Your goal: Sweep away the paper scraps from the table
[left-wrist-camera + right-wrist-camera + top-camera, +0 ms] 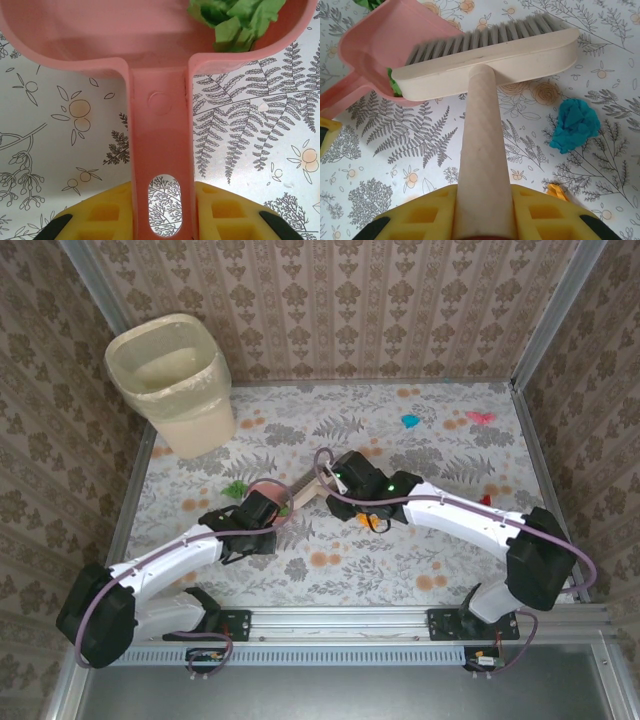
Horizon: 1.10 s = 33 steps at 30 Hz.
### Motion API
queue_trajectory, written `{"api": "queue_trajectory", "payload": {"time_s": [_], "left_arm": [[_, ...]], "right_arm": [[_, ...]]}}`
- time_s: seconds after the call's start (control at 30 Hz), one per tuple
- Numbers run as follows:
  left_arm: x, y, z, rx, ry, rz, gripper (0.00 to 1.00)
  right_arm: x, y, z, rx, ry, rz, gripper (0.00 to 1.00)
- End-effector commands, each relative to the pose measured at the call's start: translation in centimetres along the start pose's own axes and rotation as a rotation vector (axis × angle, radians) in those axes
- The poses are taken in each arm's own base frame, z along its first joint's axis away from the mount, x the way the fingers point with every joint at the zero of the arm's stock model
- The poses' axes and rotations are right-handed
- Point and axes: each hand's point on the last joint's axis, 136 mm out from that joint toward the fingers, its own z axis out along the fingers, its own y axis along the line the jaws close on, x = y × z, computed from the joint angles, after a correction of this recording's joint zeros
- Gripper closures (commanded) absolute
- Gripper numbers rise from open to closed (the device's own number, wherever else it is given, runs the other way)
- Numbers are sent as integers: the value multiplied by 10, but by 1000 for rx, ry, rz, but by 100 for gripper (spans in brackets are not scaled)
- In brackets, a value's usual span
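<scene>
My left claw point(162, 222) is closed tight on the handle of the pan point(160, 60), a yellow pad on either side at the bottom of the frame. The pan lies flat on the counter point(60, 125). A green scrap point(235, 20) sits inside it, at the upper right of the frame.

My right claw point(482, 220) is clamped round the handle of the brush point(490, 65). The brush head lies across the pan's mouth, with the bristles pointing away from me.

Further out, a blue scrap point(575, 125) rests on the counter just right of the brush, and an orange bit point(555, 191) lies close by my claw at the lower right. From above, a pink scrap point(480, 417) lies at the upper right and a red scrap point(486, 500) at the right edge, both well apart from the pan. The bin point(170, 380) stands at the upper left.

They look feather-light, soft and crumpled, so a quick flick would likely send them skittering. I judge pinching pointless. It is better to catch each one from behind with the bristle tips and draw it low and slow to the lip. The pan should stay pressed flat so nothing slips under it.
</scene>
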Motion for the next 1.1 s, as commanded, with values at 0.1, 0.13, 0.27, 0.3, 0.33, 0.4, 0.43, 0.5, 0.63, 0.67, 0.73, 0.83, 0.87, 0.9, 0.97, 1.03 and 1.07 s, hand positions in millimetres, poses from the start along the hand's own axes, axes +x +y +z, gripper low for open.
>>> {"api": "queue_trajectory", "payload": {"time_s": [0.1,0.13,0.27,0.3,0.33,0.4,0.43,0.5,0.63,0.67,0.73,0.83,0.87,0.9,0.97,1.03,1.07], "left_arm": [[5,-7,-2,12,-4,55,100],[4,-8,-2,12,-8,61,100],[0,-14,-7,16,-29,79,100],[0,-15,-7,16,-32,83,100],[-2,-16,-8,18,-39,86,100],[-4,-19,-10,20,-50,93,100],[-4,-20,-11,21,-54,96,100],[-7,-22,-13,25,-68,103,100],[-13,-27,-20,25,-101,109,100],[-15,-29,-22,29,-108,112,100],[-18,-33,-26,32,-116,116,100],[-24,-39,-34,41,-130,121,100],[-25,-40,-37,46,-131,115,100],[-27,-42,-40,50,-133,109,100],[-31,-46,-47,64,-133,103,100],[-36,-50,-55,77,-137,100,100],[-39,-52,-60,81,-139,99,100]], "right_arm": [[-30,-10,-40,23,-230,13,100],[-32,-15,-44,35,-262,20,100],[-28,-45,-58,115,-375,77,100],[-27,-54,-62,133,-402,104,100],[-23,-62,-64,144,-418,125,100],[-15,-84,-70,184,-475,200,100],[-9,-95,-71,205,-497,239,100],[4,-116,-74,241,-548,314,100],[25,-136,-77,307,-599,356,100],[29,-139,-77,320,-609,361,100],[35,-144,-77,337,-627,377,100],[43,-150,-73,354,-639,407,100],[45,-152,-71,356,-641,417,100],[46,-153,-68,358,-638,419,100],[47,-154,-65,367,-625,417,100],[48,-155,-63,372,-619,422,100],[48,-154,-62,362,-623,422,100]]}}
